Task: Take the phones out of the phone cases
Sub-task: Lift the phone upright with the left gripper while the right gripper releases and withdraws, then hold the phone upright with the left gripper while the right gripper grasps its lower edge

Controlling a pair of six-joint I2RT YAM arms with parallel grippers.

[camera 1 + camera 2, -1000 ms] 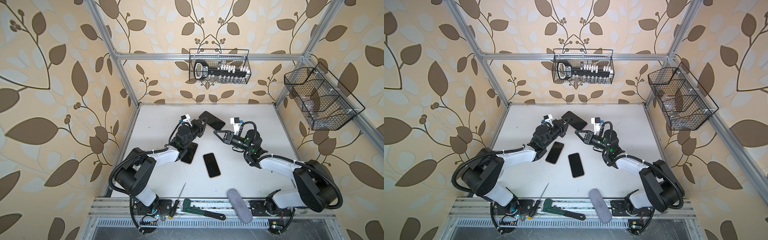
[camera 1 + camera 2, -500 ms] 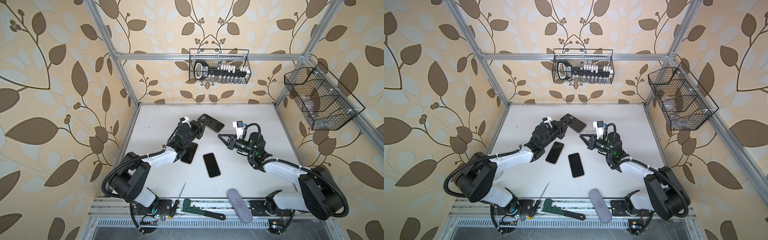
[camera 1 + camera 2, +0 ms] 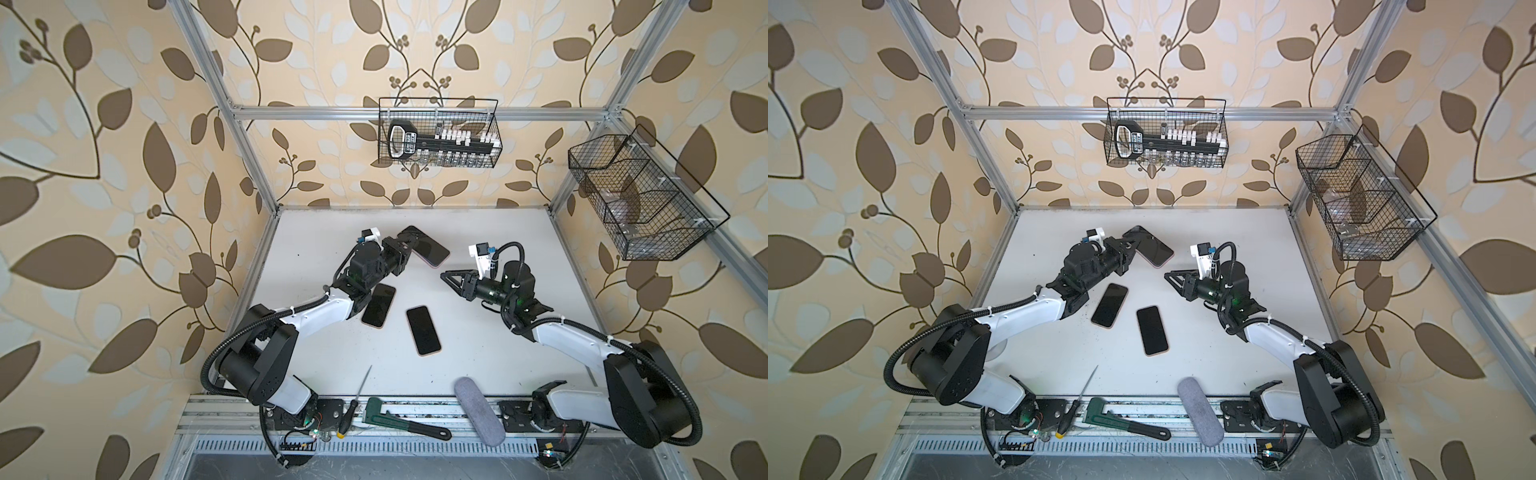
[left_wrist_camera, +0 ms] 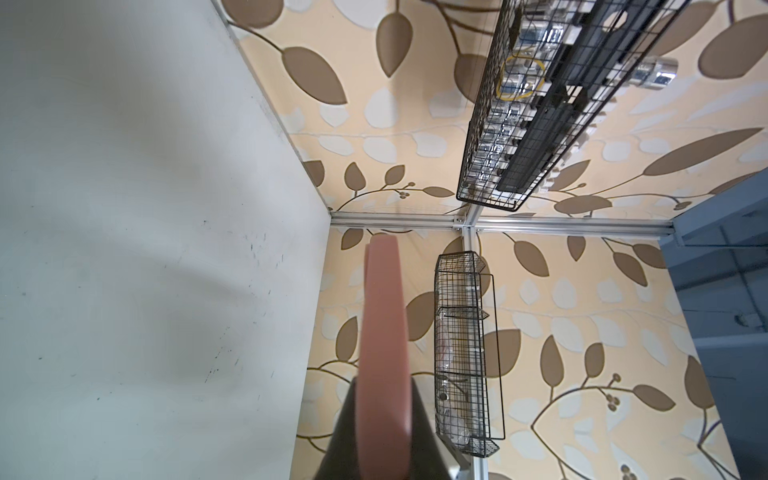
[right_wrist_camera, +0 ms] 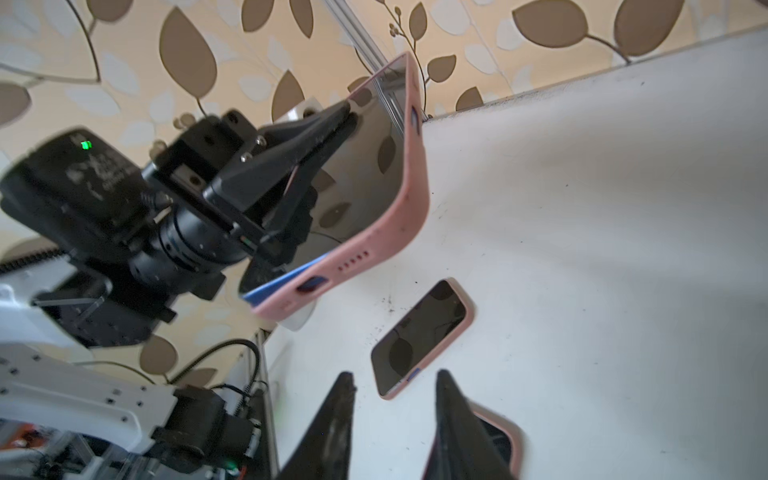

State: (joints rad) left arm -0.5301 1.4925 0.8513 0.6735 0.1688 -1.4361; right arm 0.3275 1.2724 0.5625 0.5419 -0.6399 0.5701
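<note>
My left gripper (image 3: 409,242) is shut on the phone case (image 5: 417,187), a pink case with the dark phone (image 5: 365,166) in it, held tilted above the back of the table in both top views. At one lower corner the phone's blue edge (image 5: 278,286) stands out of the case. The left wrist view shows the case (image 4: 384,332) edge-on between my black fingers (image 4: 345,436). My right gripper (image 3: 446,276) hangs open and empty to the right of the phone (image 3: 1152,249), apart from it; its fingertips (image 5: 345,386) show a clear gap.
Two more cased phones (image 3: 378,305) (image 3: 423,330) lie flat mid-table. A screwdriver (image 3: 357,399), a green wrench (image 3: 399,419) and a grey roll (image 3: 478,411) lie along the front rail. Wire baskets (image 3: 438,133) (image 3: 640,199) hang on the back and right walls.
My right gripper has drawn back from the phone's edge and opened its jaws. My left gripper keeps hold of the cased phone, now tilted a little lower.
</note>
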